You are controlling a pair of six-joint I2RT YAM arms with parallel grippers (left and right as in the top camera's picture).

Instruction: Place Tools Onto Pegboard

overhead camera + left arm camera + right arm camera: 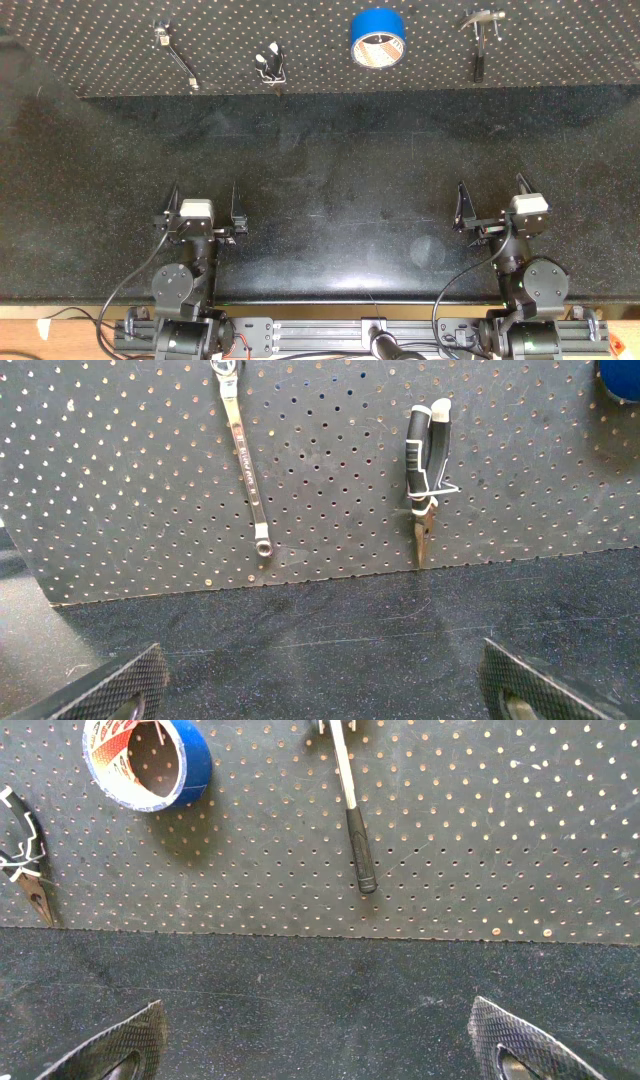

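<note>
Several tools hang on the black pegboard (300,30) at the back: a wrench (176,55) (243,455), pliers (269,63) (424,470) (28,870), a blue tape roll (377,39) (150,760) and a hammer (482,40) (352,805). My left gripper (204,208) (320,690) sits open over the black mat near the front left, with nothing between its fingers. My right gripper (495,205) (330,1045) sits open near the front right, also holding nothing. Both are far from the board.
A black mat (330,170) covers the table between the grippers and the pegboard. Both arm bases and their cables run along the front edge.
</note>
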